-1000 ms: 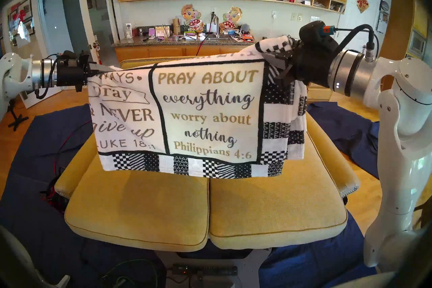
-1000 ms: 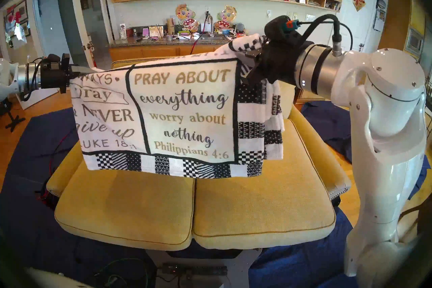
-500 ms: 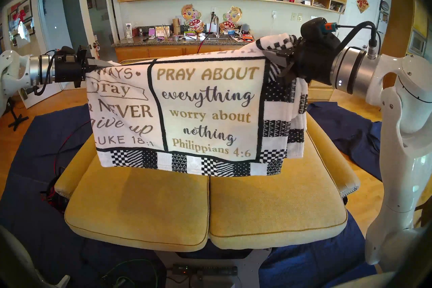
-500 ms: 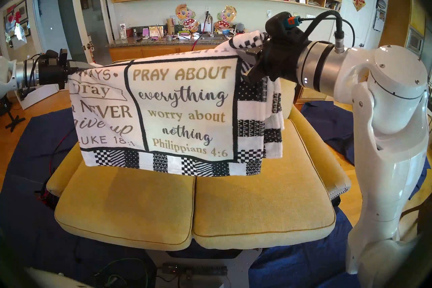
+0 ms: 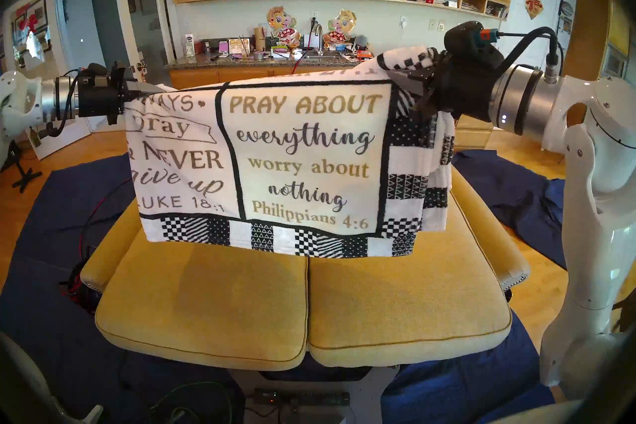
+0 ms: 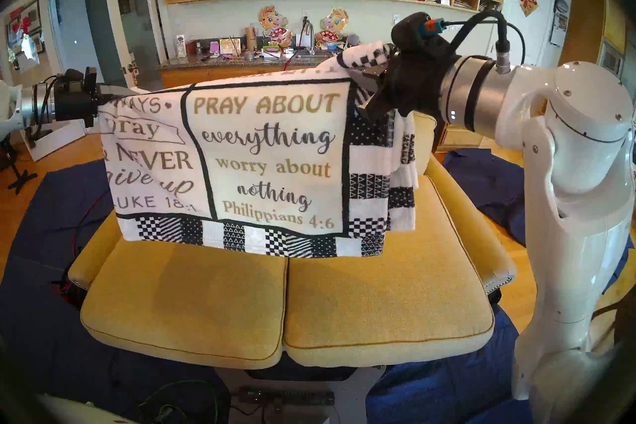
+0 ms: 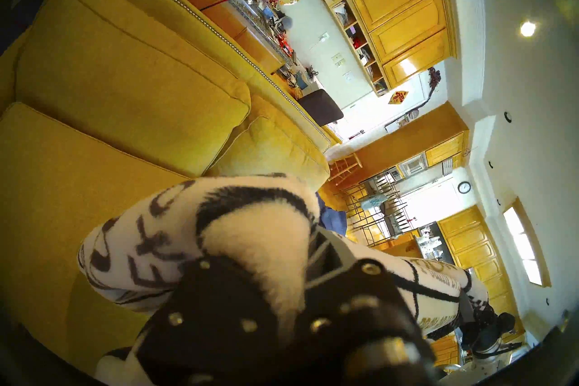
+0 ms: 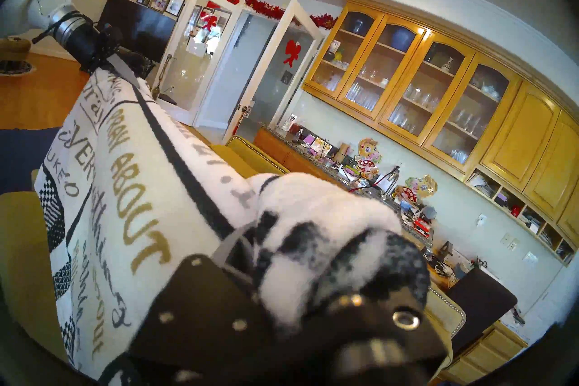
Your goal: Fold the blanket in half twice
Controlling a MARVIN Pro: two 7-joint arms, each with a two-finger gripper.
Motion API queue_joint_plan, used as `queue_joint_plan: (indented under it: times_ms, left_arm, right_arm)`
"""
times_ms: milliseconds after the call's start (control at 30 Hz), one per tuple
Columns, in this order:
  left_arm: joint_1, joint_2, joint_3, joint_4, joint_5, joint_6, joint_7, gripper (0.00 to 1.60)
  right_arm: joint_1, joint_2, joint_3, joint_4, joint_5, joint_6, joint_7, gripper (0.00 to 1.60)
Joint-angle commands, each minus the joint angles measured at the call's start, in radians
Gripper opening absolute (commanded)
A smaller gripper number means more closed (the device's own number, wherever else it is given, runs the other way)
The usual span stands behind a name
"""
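The white lettered blanket hangs folded in the air above the yellow sofa, its checkered border along the bottom and right side. My left gripper is shut on its upper left corner. At the upper right corner my right gripper is shut on the bunched cloth, a little higher than the left. Fleece fills the left wrist view between the fingers, and the right wrist view shows blanket folds pinched the same way.
Navy blue cloths cover the floor on both sides of the sofa. Sofa arms flank the two seat cushions. A cluttered kitchen counter and wooden cabinets stand behind. Cables and a black box lie at the sofa's front.
Both grippers have risen slightly with the blanket, so its lower edge now hangs a little higher above the seat cushions. Both grips are unchanged.
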Motion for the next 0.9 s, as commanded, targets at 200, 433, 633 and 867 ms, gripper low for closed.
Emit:
queue_joint_plan:
  times_ms: [200, 433, 633, 867]
  left_arm:
    - [-0.037, 0.025, -0.051, 0.008, -0.014, -0.004, -0.017, 0.0]
    - [-0.032, 0.025, -0.049, 0.008, -0.015, -0.004, -0.018, 0.0]
    - [-0.028, 0.026, -0.047, 0.007, -0.017, -0.004, -0.019, 0.0]
    - [-0.021, 0.026, -0.044, 0.007, -0.016, -0.004, -0.016, 0.0]
  right_arm:
    - [0.044, 0.013, 0.027, -0.006, -0.006, -0.009, 0.0, 0.0]
    - [0.045, 0.02, 0.023, -0.006, -0.006, -0.01, 0.008, 0.0]
    - [0.047, 0.025, 0.021, -0.006, -0.006, -0.011, 0.015, 0.0]
    - [0.049, 0.032, 0.021, -0.006, -0.006, -0.009, 0.021, 0.0]
